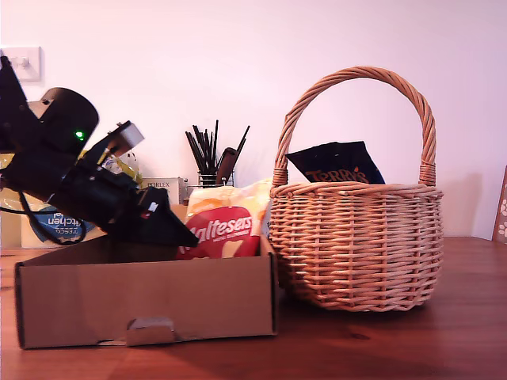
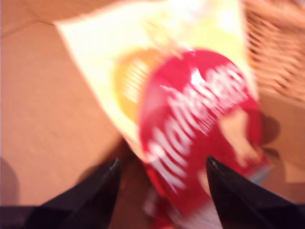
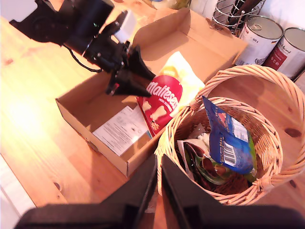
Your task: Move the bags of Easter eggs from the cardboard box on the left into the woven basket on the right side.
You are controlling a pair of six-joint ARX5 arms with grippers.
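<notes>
A red-and-cream Maltesers bag [image 1: 224,229] stands tilted at the end of the cardboard box [image 1: 142,297] nearest the woven basket [image 1: 356,245]. My first gripper [image 1: 187,236] reaches down into the box, open, its fingertips [image 2: 113,164] on either side of the bag's lower end [image 2: 190,143]; the first wrist view is blurred. A dark blue Terry's bag [image 1: 336,165] sticks up out of the basket. From high above, my second gripper [image 3: 156,164] is shut and empty. Below it the basket [image 3: 267,138] holds the blue bag [image 3: 228,138] and other packets [image 3: 209,169].
A white printed sheet [image 3: 121,129] lies on the box floor. Behind the box stand a wire holder of black utensils [image 1: 212,158], a white Porlex box [image 1: 162,186] and a kitchen towel pack [image 1: 59,226]. Two tins [image 3: 259,33] stand beyond the basket.
</notes>
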